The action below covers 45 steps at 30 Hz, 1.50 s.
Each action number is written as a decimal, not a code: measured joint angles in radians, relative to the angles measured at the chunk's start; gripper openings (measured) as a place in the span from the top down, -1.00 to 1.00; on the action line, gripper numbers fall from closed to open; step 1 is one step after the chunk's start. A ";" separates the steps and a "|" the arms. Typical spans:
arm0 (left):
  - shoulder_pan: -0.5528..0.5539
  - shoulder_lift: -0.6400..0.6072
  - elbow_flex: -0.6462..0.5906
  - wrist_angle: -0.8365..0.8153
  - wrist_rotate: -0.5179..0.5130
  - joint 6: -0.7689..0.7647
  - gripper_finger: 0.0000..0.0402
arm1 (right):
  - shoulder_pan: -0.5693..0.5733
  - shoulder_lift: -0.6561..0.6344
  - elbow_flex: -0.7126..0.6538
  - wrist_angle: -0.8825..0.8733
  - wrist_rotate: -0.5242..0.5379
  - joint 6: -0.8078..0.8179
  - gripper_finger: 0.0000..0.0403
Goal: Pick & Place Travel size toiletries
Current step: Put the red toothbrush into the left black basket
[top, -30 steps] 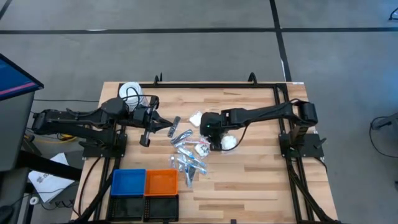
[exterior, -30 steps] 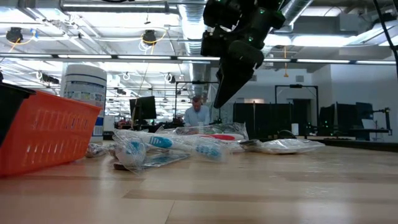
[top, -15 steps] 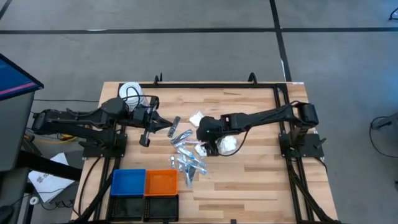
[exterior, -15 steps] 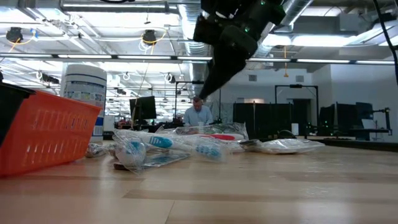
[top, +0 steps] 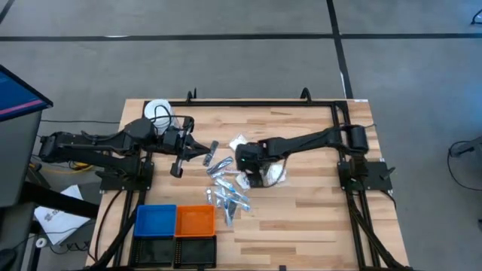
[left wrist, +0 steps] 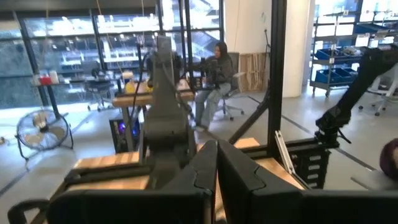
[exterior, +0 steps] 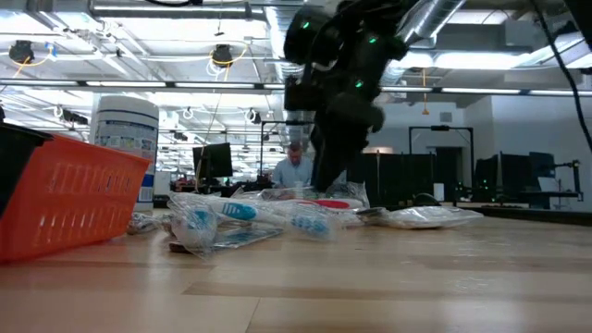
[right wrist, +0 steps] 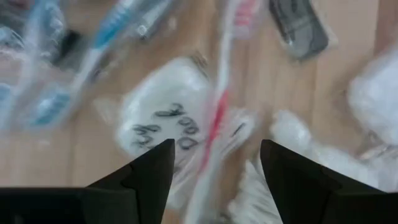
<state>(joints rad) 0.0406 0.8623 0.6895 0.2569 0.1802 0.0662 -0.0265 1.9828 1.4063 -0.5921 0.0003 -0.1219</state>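
Lowered since a second ago, my right pincer (right wrist: 214,163) gapes empty over a red-striped toothbrush packet (right wrist: 214,118); I should straddle it squarely before closing.

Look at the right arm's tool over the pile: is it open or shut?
Open. In the right wrist view the right tool shows its two dark fingers spread apart, bare wood and a white packet between them.

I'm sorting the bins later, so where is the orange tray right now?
In the high view the orange tray sits near the table's front edge on the left arm's side, between the blue tray and the pile of wrapped toiletries, with a black tray just in front.
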 joint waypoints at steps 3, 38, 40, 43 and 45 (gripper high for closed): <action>0.000 0.007 -0.001 -0.002 0.000 0.003 0.96 | -0.018 0.021 0.031 -0.037 0.000 0.022 -0.13; 0.000 0.012 -0.001 -0.002 0.000 0.005 0.96 | -0.016 0.067 0.049 -0.064 0.004 -0.061 0.95; 0.000 0.012 -0.001 -0.002 0.000 0.005 0.96 | -0.015 0.067 0.066 -0.066 0.042 -0.056 0.92; 0.000 0.012 -0.001 -0.002 0.000 0.005 0.96 | -0.015 0.054 0.077 -0.065 0.099 -0.042 0.97; 0.000 0.012 -0.001 -0.002 0.000 0.005 0.96 | -0.015 0.034 0.077 -0.040 0.105 -0.029 0.99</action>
<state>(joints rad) 0.0406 0.8745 0.6888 0.2546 0.1802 0.0710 -0.0414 2.0168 1.4837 -0.6317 0.1055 -0.1512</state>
